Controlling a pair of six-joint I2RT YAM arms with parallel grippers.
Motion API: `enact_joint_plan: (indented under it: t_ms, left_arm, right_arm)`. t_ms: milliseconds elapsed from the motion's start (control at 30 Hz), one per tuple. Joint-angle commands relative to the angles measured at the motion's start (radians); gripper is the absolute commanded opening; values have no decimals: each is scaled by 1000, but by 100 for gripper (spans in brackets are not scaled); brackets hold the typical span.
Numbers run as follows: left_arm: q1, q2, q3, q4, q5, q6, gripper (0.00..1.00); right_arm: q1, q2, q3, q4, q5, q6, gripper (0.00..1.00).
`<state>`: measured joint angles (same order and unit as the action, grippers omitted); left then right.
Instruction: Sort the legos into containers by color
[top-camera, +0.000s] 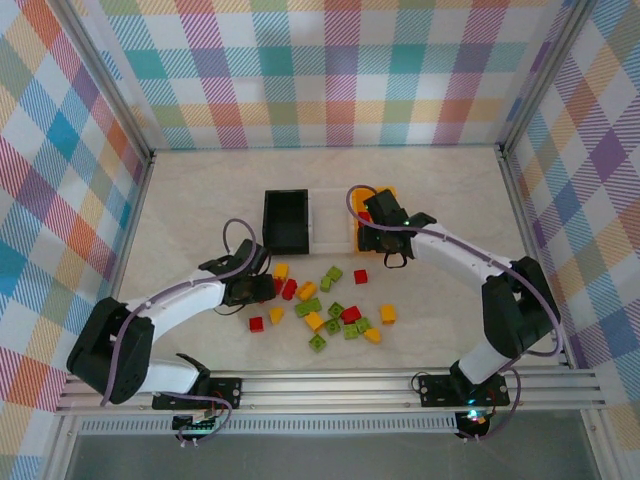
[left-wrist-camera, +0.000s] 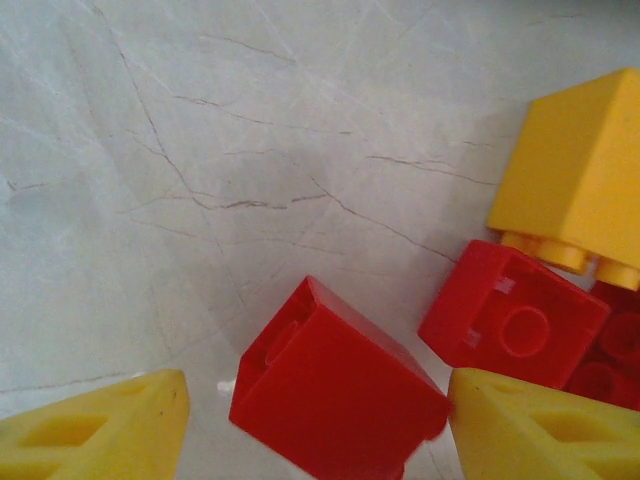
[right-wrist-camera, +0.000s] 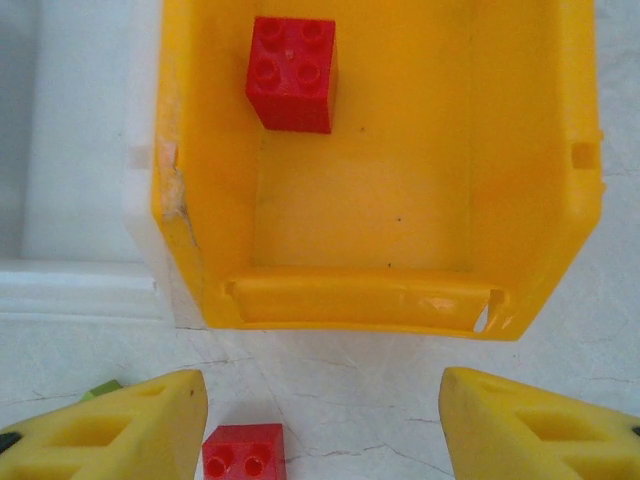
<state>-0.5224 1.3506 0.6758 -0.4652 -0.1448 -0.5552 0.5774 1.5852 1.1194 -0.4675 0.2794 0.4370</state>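
Red, lime green and yellow-orange legos (top-camera: 335, 311) lie scattered at the table's middle. The containers stand behind them in a row: black (top-camera: 286, 220), white (top-camera: 325, 235) and orange-yellow (top-camera: 385, 193). My left gripper (top-camera: 265, 290) is at the pile's left edge, its yellow fingers (left-wrist-camera: 520, 430) closing on a tilted red lego (left-wrist-camera: 335, 390). Another red lego (left-wrist-camera: 515, 325) and a yellow one (left-wrist-camera: 575, 170) lie just beyond. My right gripper (right-wrist-camera: 322, 425) hangs open at the near end of the orange-yellow container (right-wrist-camera: 520, 150), which holds one red lego (right-wrist-camera: 292, 72). A red lego (right-wrist-camera: 243, 462) lies on the table by its left finger.
Checkered walls and metal rails enclose the table on three sides. The white container's rim (right-wrist-camera: 60, 285) runs left of the orange-yellow one. A lone red lego (top-camera: 256, 323) sits near the left arm. Bare tabletop lies behind the containers and along both sides.
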Motion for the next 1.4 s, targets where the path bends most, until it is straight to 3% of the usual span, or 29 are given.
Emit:
enact_joint_plan:
  t_ms: [0,167,500,733,1033,1367]
  left_arm:
    - [-5,32,-9,26,-27,17,68]
    - [-5,41,-10,40,-39,8,63]
    - [-5,30,-4,45,-26,5,41]
    - [-50,-18,61,-12,-15,0,36]
    - [-179,48,356,-62,-13,16,36]
    - [-223,488,876,-41,84,66,36]
  right_arm:
    - [-1,-33,-21,26,9,8,64]
    - [-1,-38,-26,29,12,7,64]
    - [-14,-71,-48,41,23,16,64]
    - [-37,-118,-89,46,26,41,64]
    - [-72,-245,-232,69,32,92,64]
    - [-79,-333,-336,55,32,115,64]
